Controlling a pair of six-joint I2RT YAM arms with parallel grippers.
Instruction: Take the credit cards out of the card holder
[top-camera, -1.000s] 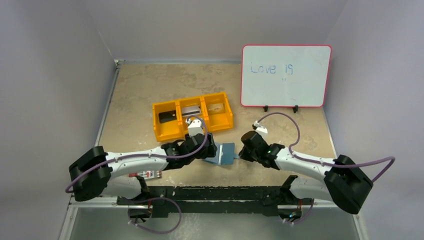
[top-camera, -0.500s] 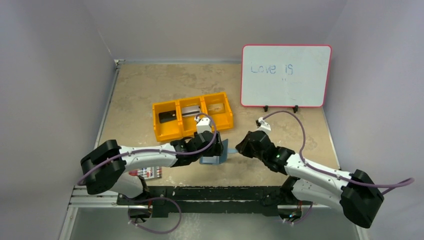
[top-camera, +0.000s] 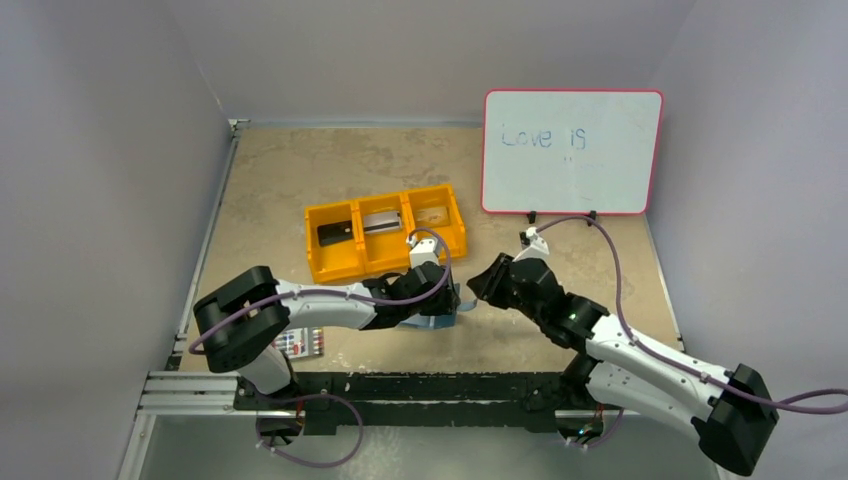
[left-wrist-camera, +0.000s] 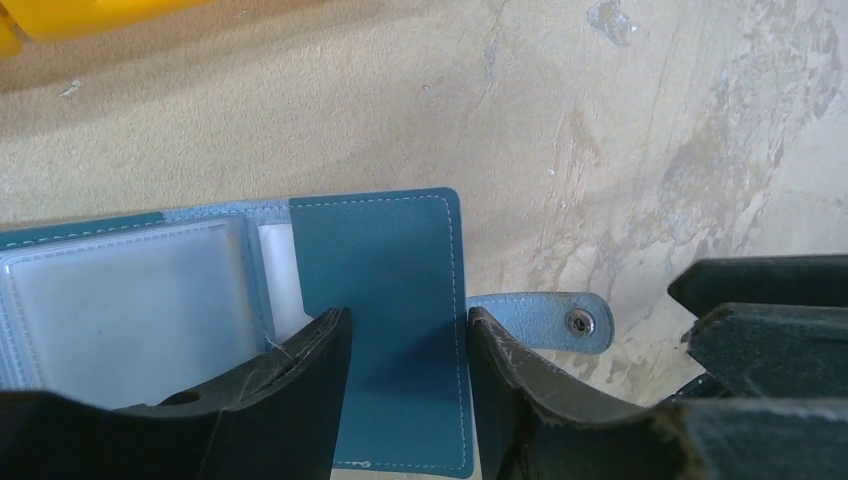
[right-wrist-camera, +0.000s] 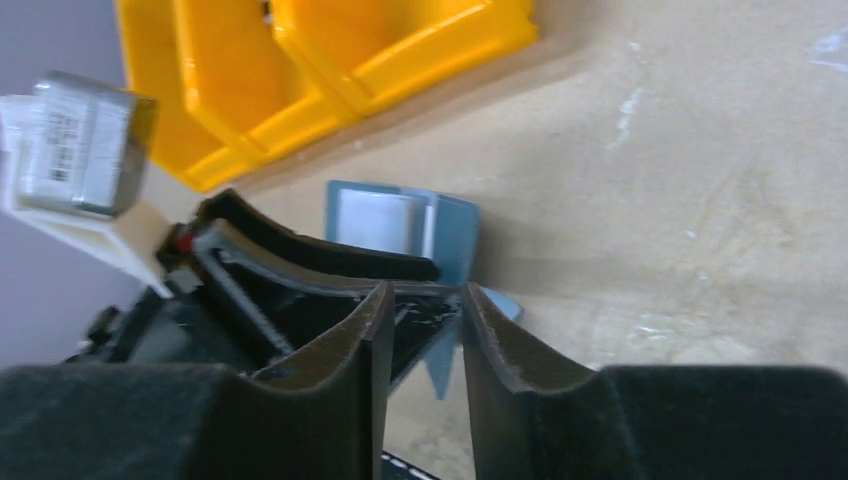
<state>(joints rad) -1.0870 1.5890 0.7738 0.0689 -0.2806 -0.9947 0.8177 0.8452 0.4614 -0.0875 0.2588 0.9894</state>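
Left gripper (left-wrist-camera: 405, 330): narrowly parted, astride card holder (left-wrist-camera: 390, 260) flap.
Right gripper (right-wrist-camera: 427, 320): narrowly parted, empty, beside snap tab (left-wrist-camera: 545, 322).
Risk: unclamped card holder skids; crowded grippers may collide.

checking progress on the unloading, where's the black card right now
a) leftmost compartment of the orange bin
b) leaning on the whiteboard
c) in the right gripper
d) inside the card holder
a: in the top view the black card lies in the leftmost compartment of the orange bin, apart from the open card holder.
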